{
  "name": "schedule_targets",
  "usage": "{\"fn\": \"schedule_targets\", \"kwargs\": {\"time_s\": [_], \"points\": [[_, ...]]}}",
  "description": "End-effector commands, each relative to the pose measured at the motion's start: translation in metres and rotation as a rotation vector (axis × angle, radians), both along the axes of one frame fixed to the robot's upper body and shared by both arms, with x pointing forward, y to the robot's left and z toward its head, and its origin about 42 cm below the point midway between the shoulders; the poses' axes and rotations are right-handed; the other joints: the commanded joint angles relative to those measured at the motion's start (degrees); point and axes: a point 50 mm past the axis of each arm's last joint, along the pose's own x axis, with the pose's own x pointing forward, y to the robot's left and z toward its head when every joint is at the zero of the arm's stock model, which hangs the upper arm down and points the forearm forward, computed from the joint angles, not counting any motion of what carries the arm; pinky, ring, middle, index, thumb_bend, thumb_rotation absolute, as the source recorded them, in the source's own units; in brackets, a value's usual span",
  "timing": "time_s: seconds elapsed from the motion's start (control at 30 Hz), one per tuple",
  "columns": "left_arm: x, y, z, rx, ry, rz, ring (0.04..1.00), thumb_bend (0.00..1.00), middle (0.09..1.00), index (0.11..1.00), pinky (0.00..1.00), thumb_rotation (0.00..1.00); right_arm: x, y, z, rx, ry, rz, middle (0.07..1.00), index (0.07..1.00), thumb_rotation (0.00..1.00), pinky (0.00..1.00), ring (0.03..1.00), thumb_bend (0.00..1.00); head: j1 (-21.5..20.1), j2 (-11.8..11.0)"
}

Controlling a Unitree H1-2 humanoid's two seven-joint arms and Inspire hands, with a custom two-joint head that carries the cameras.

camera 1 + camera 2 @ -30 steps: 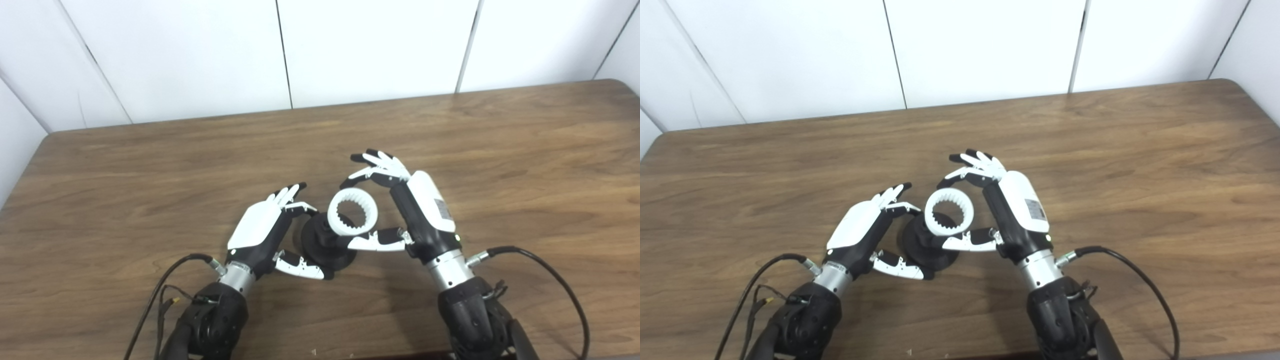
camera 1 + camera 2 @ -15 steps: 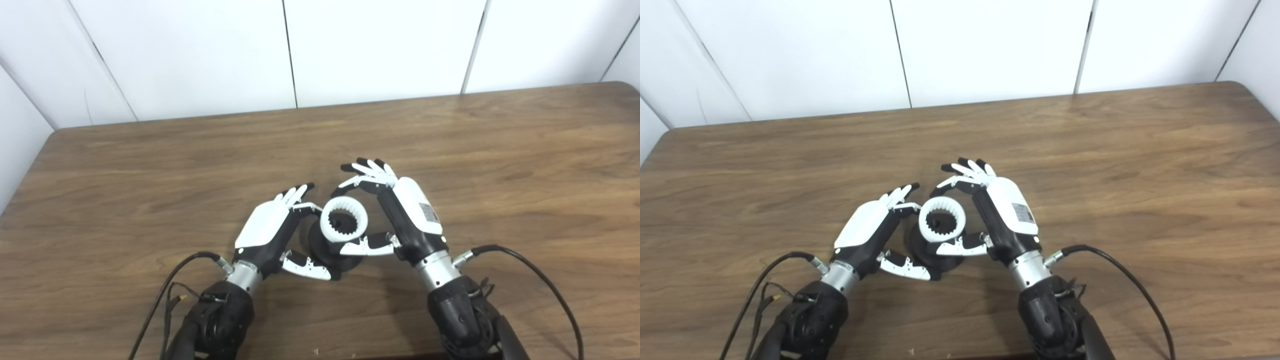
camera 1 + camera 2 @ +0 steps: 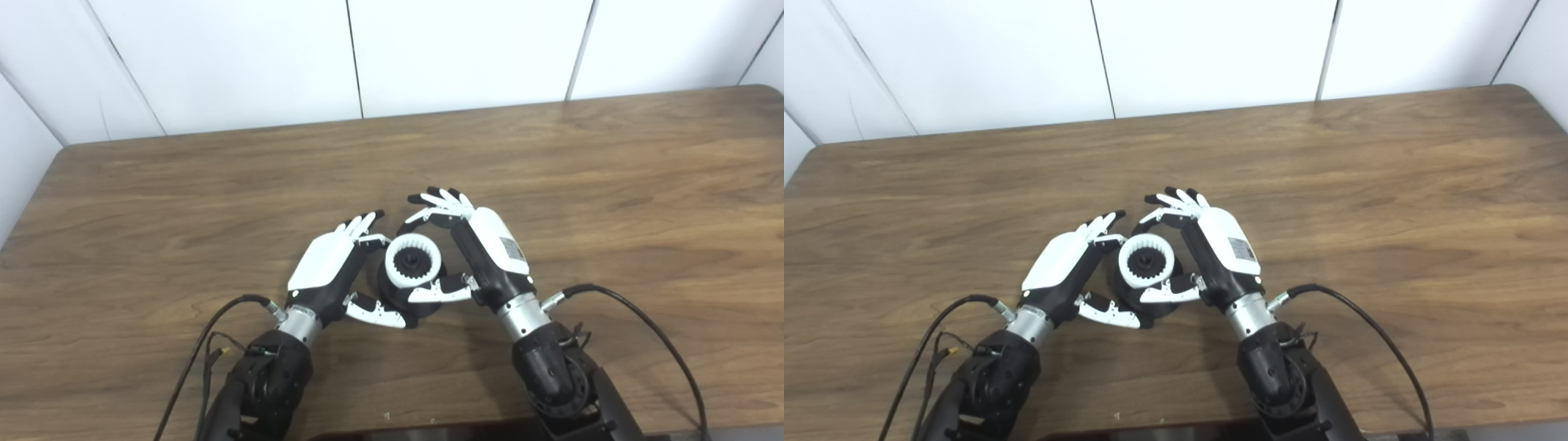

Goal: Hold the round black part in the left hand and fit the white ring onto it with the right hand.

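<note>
Right robot hand (image 3: 474, 245) is bringing the white ring (image 3: 413, 260) down, pinched between thumb and fingers. A second ago it hung tilted above; now it sits level over the round black part (image 3: 404, 294), hub showing through. Left robot hand (image 3: 334, 269) cradles that part on the worktop (image 3: 184, 202), near its front edge. Looks nearly seated.

Left hand (image 3: 327, 269) and right hand (image 3: 484, 248): white shells, black fingertips, silver wrists, black forearms trailing black cables.
</note>
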Motion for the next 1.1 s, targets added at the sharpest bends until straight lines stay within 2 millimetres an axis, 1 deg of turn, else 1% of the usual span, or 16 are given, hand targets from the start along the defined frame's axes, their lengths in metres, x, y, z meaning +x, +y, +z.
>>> {"fn": "schedule_targets", "kwargs": {"time_s": [0.0, 0.1, 0.2, 0.33, 0.37, 0.4, 0.43, 0.47, 0.5, 0.53, 0.57, 0.63, 0.7, 0.9, 1.07], "points": [[0.003, -0.007, 0.015, 0.003, -0.06, -0.033, 1.0, 1.0, 1.0, 0.624, 1.0, 0.34, 0.008, 0.007, 0.009, -0.005, -0.055, 0.031, 0.85, 0.483, 0.14, 1.0, 0.934, 0.52, 0.01, 0.05], [0.004, -0.007, 0.015, 0.005, -0.063, -0.035, 1.0, 1.0, 1.0, 0.622, 1.0, 0.36, 0.007, 0.004, 0.002, -0.029, -0.026, 0.025, 0.85, 0.484, 0.14, 1.0, 0.934, 0.52, 0.45, 0.23], [0.004, -0.006, 0.016, 0.004, -0.058, -0.031, 1.0, 1.0, 1.0, 0.623, 1.0, 0.35, 0.007, -0.002, -0.003, -0.05, 0.003, 0.014, 0.852, 0.485, 0.14, 1.0, 0.934, 0.52, 0.47, 0.3], [0.005, -0.003, 0.016, 0.011, -0.05, -0.026, 1.0, 1.0, 1.0, 0.634, 1.0, 0.34, 0.007, -0.01, -0.003, -0.101, 0.039, 0.013, 0.878, 0.494, 0.16, 0.98, 0.941, 0.51, 0.24, 0.24], [0.005, -0.003, 0.016, 0.011, -0.049, -0.024, 1.0, 1.0, 1.0, 0.636, 1.0, 0.34, 0.007, -0.013, -0.001, -0.117, 0.047, 0.018, 0.896, 0.629, 0.26, 0.97, 0.948, 0.65, 0.24, 0.24], [0.006, -0.002, 0.016, 0.01, -0.048, -0.023, 1.0, 1.0, 1.0, 0.637, 1.0, 0.34, 0.007, -0.015, 0.001, -0.129, 0.056, 0.022, 0.915, 0.714, 0.31, 0.96, 0.956, 0.71, 0.19, 0.18], [0.006, -0.002, 0.016, 0.01, -0.048, -0.022, 1.0, 1.0, 1.0, 0.637, 1.0, 0.33, 0.007, -0.017, 0.003, -0.141, 0.066, 0.026, 0.93, 0.775, 0.34, 0.95, 0.962, 0.75, 0.14, 0.22], [0.006, -0.001, 0.017, 0.009, -0.049, -0.021, 1.0, 1.0, 1.0, 0.637, 1.0, 0.33, 0.007, -0.02, 0.005, -0.155, 0.078, 0.031, 0.954, 0.861, 0.38, 0.94, 0.974, 0.8, 0.11, 0.21], [0.007, -0.001, 0.017, 0.008, -0.049, -0.021, 1.0, 1.0, 1.0, 0.636, 1.0, 0.33, 0.007, -0.022, 0.007, -0.166, 0.088, 0.035, 0.977, 0.928, 0.41, 0.95, 0.987, 0.84, 0.02, 0.16], [0.007, -0.001, 0.017, 0.008, -0.049, -0.02, 1.0, 1.0, 1.0, 0.635, 1.0, 0.32, 0.007, -0.023, 0.008, -0.173, 0.096, 0.037, 0.988, 0.963, 0.43, 0.96, 0.994, 0.88, -0.09, 0.13], [0.007, -0.001, 0.017, 0.007, -0.048, -0.021, 1.0, 1.0, 1.0, 0.635, 1.0, 0.32, 0.008, -0.027, 0.011, -0.185, 0.109, 0.041, 0.997, 0.991, 0.46, 0.96, 0.999, 0.94, -0.04, 0.15], [0.007, -0.001, 0.018, 0.009, -0.048, -0.022, 1.0, 1.0, 1.0, 0.634, 1.0, 0.33, 0.009, -0.033, 0.014, -0.202, 0.133, 0.048, 1.0, 0.998, 0.48, 0.95, 1.0, 0.98, -0.04, 0.15], [0.008, -0.002, 0.018, 0.009, -0.049, -0.022, 1.0, 1.0, 1.0, 0.634, 1.0, 0.34, 0.01, -0.037, 0.017, -0.218, 0.161, 0.057, 1.0, 1.0, 0.48, 0.96, 1.0, 1.0, 0.07, 0.11], [0.006, -0.001, 0.019, 0.015, -0.049, -0.018, 1.0, 1.0, 1.0, 0.634, 1.0, 0.34, 0.011, -0.042, 0.019, -0.26, 0.214, 0.077, 1.0, 1.0, 0.46, 0.95, 1.0, 1.0, 0.28, -0.22], [0.004, 0.001, 0.018, 0.016, -0.045, -0.015, 1.0, 1.0, 1.0, 0.636, 1.0, 0.33, 0.01, -0.044, 0.019, -0.28, 0.243, 0.089, 1.0, 1.0, 0.46, 0.95, 1.0, 1.0, -0.14, -0.36]]}}
